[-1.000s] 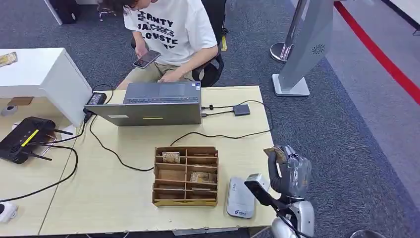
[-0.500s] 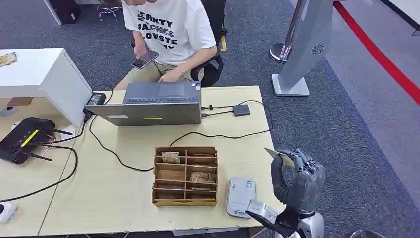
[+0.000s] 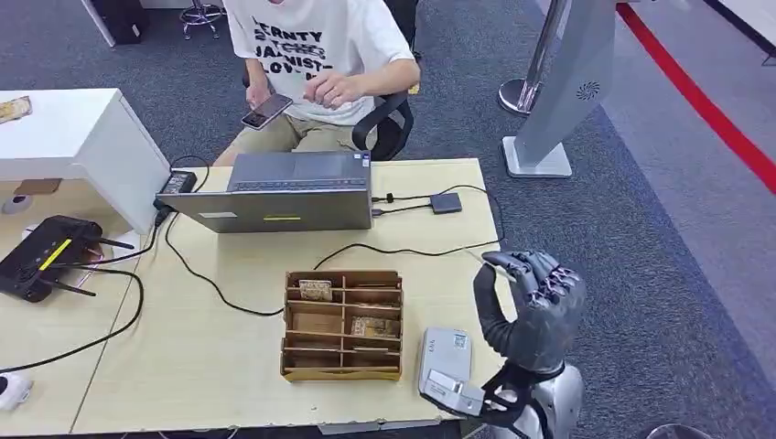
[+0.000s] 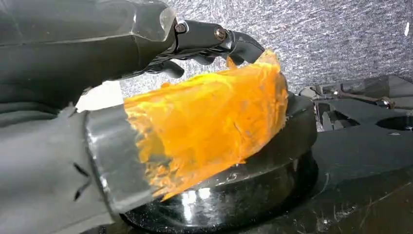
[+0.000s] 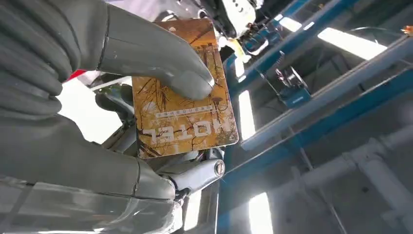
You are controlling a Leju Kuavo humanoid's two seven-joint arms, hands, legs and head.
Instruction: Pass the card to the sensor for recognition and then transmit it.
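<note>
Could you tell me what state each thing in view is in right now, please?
Right hand: raised beside the table, pinching the card.
Card: held under the thumb, printed face toward the wrist camera.
Sensor: flat on the table, nothing on it.
Organiser box: cards in several compartments.
Laptop: open.
Left hand: fully open.

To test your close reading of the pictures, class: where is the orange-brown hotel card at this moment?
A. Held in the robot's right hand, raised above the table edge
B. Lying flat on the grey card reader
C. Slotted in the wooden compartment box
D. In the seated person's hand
A: the right wrist view shows the thumb of the right hand pressing the orange-brown hotel card against its fingers, while the grey card reader lies bare on the table below.
</note>
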